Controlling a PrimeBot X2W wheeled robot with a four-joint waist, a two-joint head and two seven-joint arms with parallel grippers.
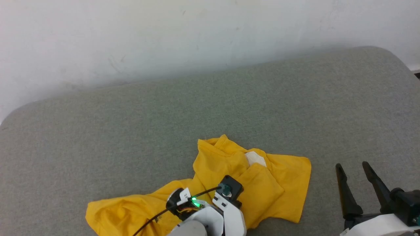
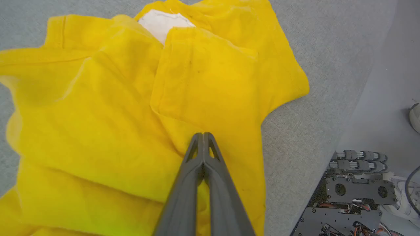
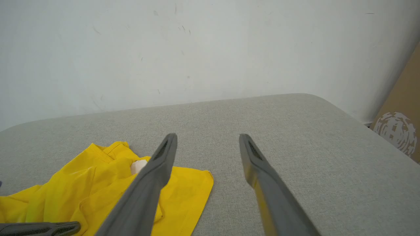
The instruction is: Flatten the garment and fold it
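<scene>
the garment lies bunched by the near edge of the grey counter, one flap folded over the body and a white patch peeping out. the left hand is clenched, its tips above the yellow cloth; no fold is caught. the right hand hovers released, beside the shirt toward the right edge. if the left pulls with several layers nipped, the heap may just slide, maybe off that near edge, rather than spread.

A grey fabric-covered surface with rounded corners meets a scuffed white wall at twelve o'clock. A brown cardboard panel bearing a white print stands at three o'clock.
</scene>
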